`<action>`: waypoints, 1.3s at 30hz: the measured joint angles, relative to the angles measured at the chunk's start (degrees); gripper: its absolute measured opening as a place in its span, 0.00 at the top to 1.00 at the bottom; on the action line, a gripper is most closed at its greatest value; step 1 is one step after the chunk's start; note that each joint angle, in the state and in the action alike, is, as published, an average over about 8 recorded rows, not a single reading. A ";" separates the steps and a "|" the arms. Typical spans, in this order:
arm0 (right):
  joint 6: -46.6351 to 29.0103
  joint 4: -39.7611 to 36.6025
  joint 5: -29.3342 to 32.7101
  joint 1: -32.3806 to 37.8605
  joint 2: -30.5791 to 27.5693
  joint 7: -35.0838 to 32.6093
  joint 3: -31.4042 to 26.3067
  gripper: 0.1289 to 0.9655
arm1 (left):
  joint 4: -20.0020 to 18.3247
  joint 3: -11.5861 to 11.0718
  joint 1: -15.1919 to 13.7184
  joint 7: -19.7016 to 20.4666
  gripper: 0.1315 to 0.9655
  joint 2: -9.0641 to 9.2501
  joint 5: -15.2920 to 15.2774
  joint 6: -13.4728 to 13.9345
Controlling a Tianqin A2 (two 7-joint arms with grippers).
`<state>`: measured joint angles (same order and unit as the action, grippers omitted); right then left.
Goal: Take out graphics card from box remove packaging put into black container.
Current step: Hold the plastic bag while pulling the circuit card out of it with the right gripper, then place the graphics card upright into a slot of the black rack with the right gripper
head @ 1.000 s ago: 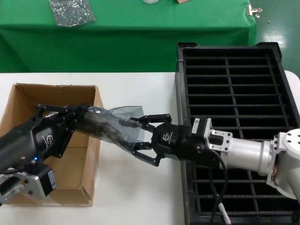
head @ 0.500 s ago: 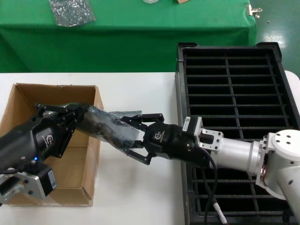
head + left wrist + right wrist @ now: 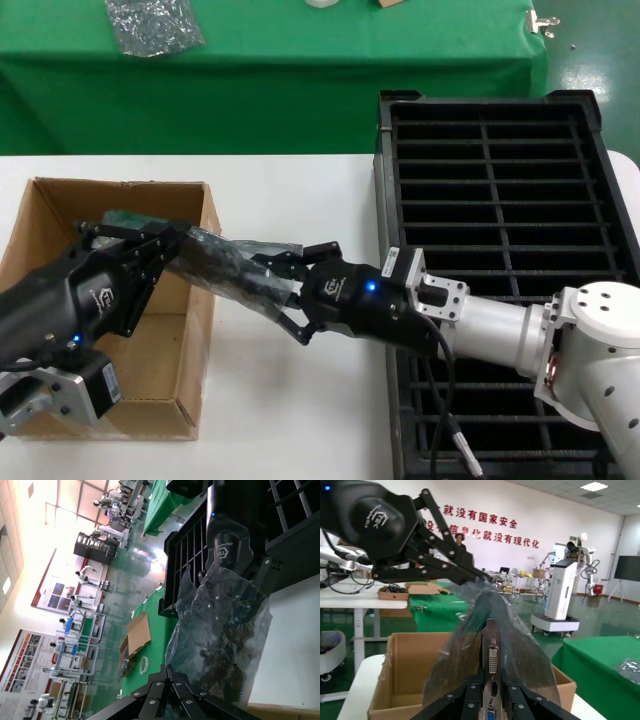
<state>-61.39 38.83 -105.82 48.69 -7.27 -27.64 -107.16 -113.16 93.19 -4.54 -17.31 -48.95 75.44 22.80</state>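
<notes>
The packaging [image 3: 225, 265], a wrinkly silver-grey bag, hangs stretched between both grippers above the box's [image 3: 120, 187] right wall. My left gripper [image 3: 178, 234] is shut on the bag's far end [image 3: 220, 630], its jaws [image 3: 170, 668] pinched together on the plastic. My right gripper [image 3: 282, 290] is shut on the graphics card [image 3: 492, 655] at the bag's open end. The silver bracket with its ports, one blue, sits clamped between the fingers [image 3: 470, 692]. The rest of the card is dark inside the bag. The black container [image 3: 500, 170] lies to the right under the right arm.
A smaller glittery grey bag [image 3: 152, 24] lies on the green table [image 3: 300, 80] at the back. A metal clip [image 3: 543, 22] sits at the back right. The white table [image 3: 290, 400] shows between box and container.
My right gripper has moved left toward the bag and closed its fingers slightly further on the card's bracket. The left gripper has held still with the bag.
</notes>
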 joint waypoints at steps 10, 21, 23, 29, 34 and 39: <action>1.40 17.01 -0.06 -6.76 -7.05 10.10 -0.10 0.93 | 0.00 0.00 0.00 0.00 0.99 0.00 0.00 0.00; 0.37 39.88 -4.02 -17.78 -21.48 16.30 4.85 0.93 | 0.00 0.00 0.00 0.00 0.99 0.00 0.00 0.00; 0.16 42.62 -4.96 -19.81 -24.17 16.43 6.48 0.93 | 0.00 0.00 0.00 0.00 0.99 0.00 0.00 0.00; 0.69 48.81 -7.63 -26.67 -31.79 16.40 12.69 0.93 | 0.00 0.00 0.00 0.00 0.99 0.00 0.00 0.00; 2.87 51.39 -9.33 -32.28 -35.58 15.66 18.62 0.93 | 0.00 0.00 0.00 0.00 0.99 0.00 0.00 0.00; 7.09 52.78 -10.59 -36.44 -35.96 14.41 24.31 0.93 | 0.00 0.00 0.00 0.00 0.99 0.00 0.00 0.00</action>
<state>-54.30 91.60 -116.41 12.25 -43.23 -13.23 -82.85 -113.16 93.20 -4.54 -17.31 -48.95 75.44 22.80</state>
